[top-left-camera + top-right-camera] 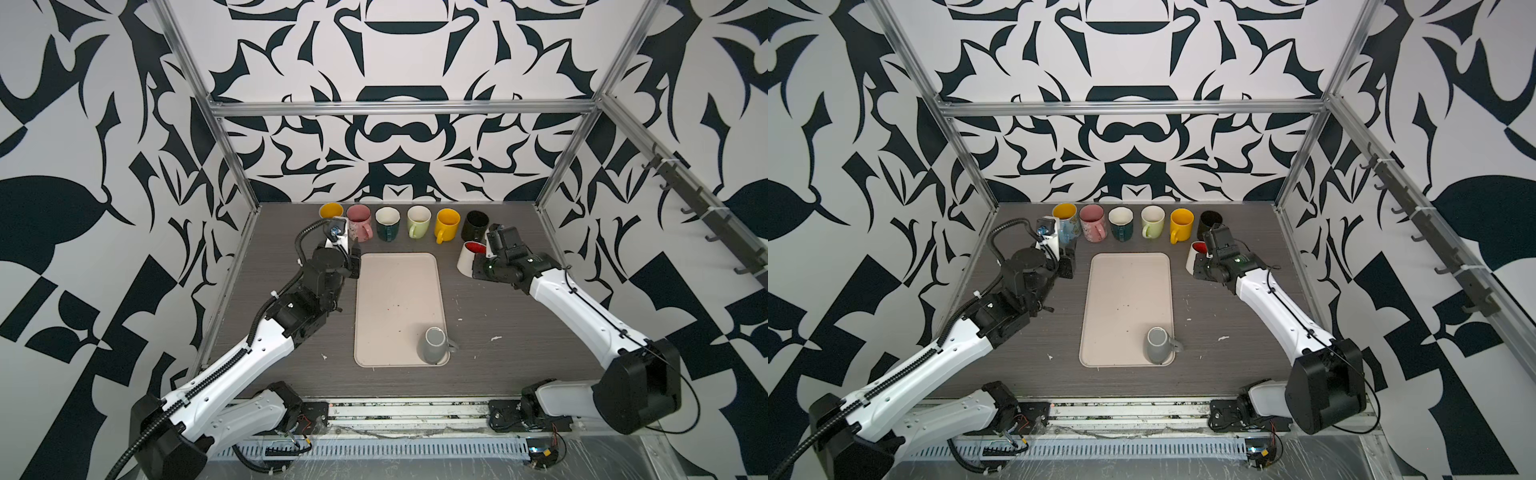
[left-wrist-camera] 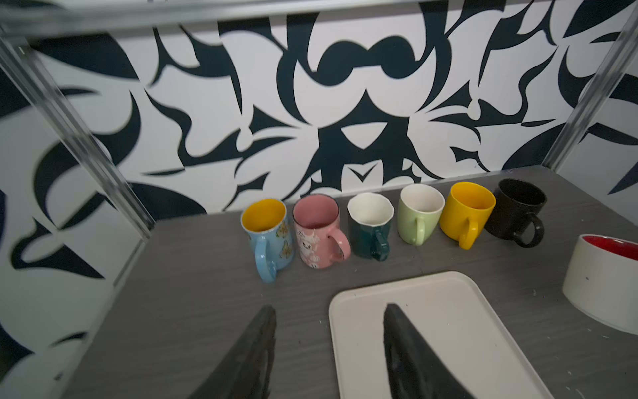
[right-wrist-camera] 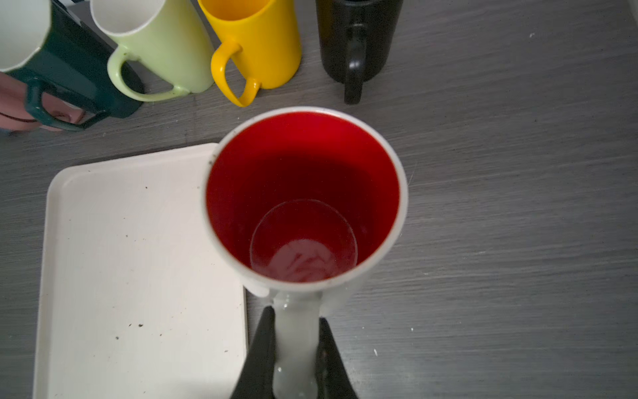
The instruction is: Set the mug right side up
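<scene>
A white mug with a red inside (image 3: 303,193) is to the right of the tray's far corner, mouth up and tilted (image 1: 468,258) (image 1: 1195,254). My right gripper (image 3: 297,312) is shut on its white handle. Its base is clear of the table. A grey mug (image 1: 434,345) (image 1: 1158,345) stands upside down on the tray's near right corner, with no gripper near it. My left gripper (image 2: 330,307) is open and empty over the tray's far left edge (image 1: 355,259).
The beige tray (image 1: 395,291) (image 3: 121,241) lies mid-table. Several upright mugs line the back wall: blue with a yellow inside (image 2: 267,238), pink (image 2: 319,231), dark green (image 2: 369,228), light green (image 2: 419,214), yellow (image 2: 466,210) and black (image 2: 518,210).
</scene>
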Robot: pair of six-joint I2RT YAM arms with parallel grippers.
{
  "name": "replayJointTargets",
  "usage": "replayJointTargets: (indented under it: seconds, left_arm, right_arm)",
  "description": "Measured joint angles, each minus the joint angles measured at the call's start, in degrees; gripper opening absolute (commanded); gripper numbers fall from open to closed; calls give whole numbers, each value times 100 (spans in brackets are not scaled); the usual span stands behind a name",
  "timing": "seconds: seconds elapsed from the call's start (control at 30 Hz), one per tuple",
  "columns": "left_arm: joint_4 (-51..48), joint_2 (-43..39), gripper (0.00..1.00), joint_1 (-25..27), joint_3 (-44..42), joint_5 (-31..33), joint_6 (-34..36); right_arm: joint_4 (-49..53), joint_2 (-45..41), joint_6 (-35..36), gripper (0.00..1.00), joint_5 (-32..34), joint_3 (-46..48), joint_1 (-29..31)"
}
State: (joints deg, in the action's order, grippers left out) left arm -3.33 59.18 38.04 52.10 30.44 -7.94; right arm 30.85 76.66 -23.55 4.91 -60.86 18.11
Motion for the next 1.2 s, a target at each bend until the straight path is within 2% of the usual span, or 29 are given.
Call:
replayJointTargets:
  seconds: [0.2,0.4,0.7,1.2]
  left_arm:
    - [-428,127,54,-544,55,-1110,-796]
    - [-507,205,55,-763,55,-1753,-1217]
    - [-507,258,55,-817,55,-2044,-1421]
    - [-507,258,56,-852,55,-2063,-1482]
  right_arm:
    - [-533,55,323,0,208,304,52]
    - [-1029,179,645,0,249,595,52]
    - [-1552,601,1080,0,291,793,52]
    - [-2009,1091,1344,0,365,870,52]
